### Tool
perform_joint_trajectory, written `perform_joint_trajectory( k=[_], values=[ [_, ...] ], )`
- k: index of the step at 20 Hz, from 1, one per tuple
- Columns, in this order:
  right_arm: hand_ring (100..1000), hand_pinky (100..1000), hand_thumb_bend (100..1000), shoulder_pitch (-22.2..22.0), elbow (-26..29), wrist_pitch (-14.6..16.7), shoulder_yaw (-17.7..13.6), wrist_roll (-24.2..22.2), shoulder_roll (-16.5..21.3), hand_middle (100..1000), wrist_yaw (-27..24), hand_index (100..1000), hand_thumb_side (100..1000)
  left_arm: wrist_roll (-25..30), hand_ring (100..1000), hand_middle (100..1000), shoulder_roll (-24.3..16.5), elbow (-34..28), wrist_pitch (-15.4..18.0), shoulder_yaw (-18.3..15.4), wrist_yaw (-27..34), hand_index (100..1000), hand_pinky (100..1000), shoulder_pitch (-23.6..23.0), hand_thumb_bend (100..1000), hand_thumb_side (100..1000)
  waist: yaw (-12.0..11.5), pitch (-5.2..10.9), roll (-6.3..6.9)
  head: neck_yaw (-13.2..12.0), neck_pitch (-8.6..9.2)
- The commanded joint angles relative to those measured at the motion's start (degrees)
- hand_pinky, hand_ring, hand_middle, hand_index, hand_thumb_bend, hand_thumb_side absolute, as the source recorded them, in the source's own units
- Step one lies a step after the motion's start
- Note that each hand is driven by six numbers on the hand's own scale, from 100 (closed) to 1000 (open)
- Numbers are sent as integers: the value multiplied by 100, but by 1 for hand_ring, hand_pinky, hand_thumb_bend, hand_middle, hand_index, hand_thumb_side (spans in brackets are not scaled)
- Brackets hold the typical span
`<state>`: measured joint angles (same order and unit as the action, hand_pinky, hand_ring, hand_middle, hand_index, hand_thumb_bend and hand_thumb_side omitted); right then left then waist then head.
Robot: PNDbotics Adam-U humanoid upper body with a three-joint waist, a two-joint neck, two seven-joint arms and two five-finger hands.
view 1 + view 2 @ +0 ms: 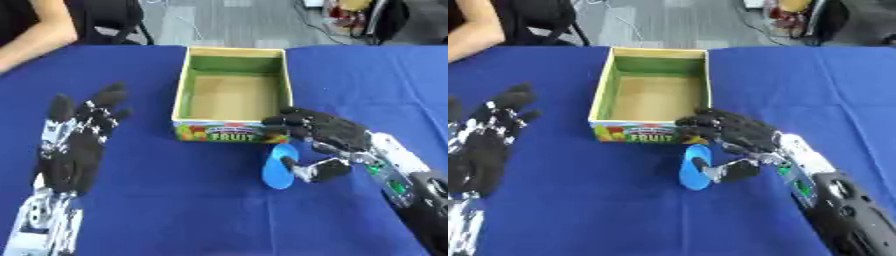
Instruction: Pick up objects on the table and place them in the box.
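A small blue cup is at our open right hand point(325, 137): the thumb touches its right side while the fingers stretch out above it. The cup stands on its end, just in front of the box point(185, 85) and slightly to the right of the box's front wall, near its front right corner. Whether its lower edge touches the table or hangs just above it, we cannot tell.

The box is an open cardboard carton with yellow rims, a green inner lining and a brown floor; its front wall carries a fruit picture and the word FRUIT. Nothing shows inside it. Our right fingertips lie against or just before that front wall, at its right end.

Our left hand point(77, 145) hovers to the left of the box, well apart from it, palm down, fingers straight and spread, holding nothing.

The table is covered in a blue cloth, and the box sits toward its far middle.
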<state>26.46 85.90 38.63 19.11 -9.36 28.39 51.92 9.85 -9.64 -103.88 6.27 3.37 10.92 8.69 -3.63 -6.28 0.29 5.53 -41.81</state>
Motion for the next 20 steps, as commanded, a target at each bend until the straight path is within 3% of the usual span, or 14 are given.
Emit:
perform_joint_trajectory(
  k=[1,8,20],
  values=[
    [891,993,100,-19,371,-37,-21,-69,208,957,-61,993,788,-7,959,924,-31,-78,19,-2,16,793,907,55,822,1000,9,51,2,10,42],
    [890,991,100,-124,550,-84,-36,-162,286,957,-122,993,787,-8,960,925,-39,-77,21,-1,14,792,907,54,819,1000,28,46,7,9,39],
    [886,987,100,-83,271,27,58,-277,234,954,-114,992,780,-2,962,925,-30,-81,18,7,21,791,907,61,820,1000,0,44,9,36,42]
  ],
)
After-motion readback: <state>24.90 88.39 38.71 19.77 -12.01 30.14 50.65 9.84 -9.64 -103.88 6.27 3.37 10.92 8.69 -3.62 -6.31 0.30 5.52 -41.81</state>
